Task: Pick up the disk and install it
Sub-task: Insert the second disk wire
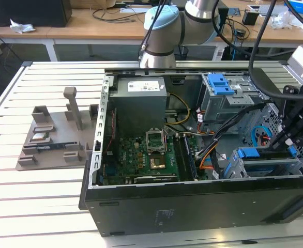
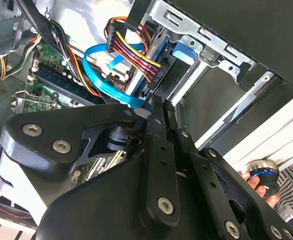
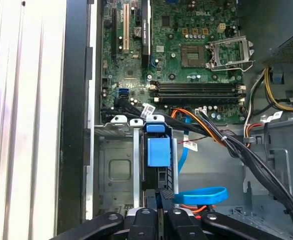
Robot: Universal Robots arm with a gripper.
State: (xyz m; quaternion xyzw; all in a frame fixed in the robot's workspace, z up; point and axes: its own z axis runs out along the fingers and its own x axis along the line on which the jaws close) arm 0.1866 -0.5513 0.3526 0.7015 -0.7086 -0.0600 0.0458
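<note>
Exterior view high, oblique over open case [image 1: 193, 204] — both wrist views close inside.

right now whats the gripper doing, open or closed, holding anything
Gripper: closed on the disk, which stands on edge in the drive cage inside the computer case.

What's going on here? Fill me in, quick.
A robot arm is working inside an open PC case lying on a slatted table. Its end effector sits low at the drive bay near the case's front corner, at the exterior view's right, right against the disk, which stands on edge in the bay with its blue rail showing. Whether the disk is fully seated can't be told. A grey parts fixture lies on the table beside the case.
</note>
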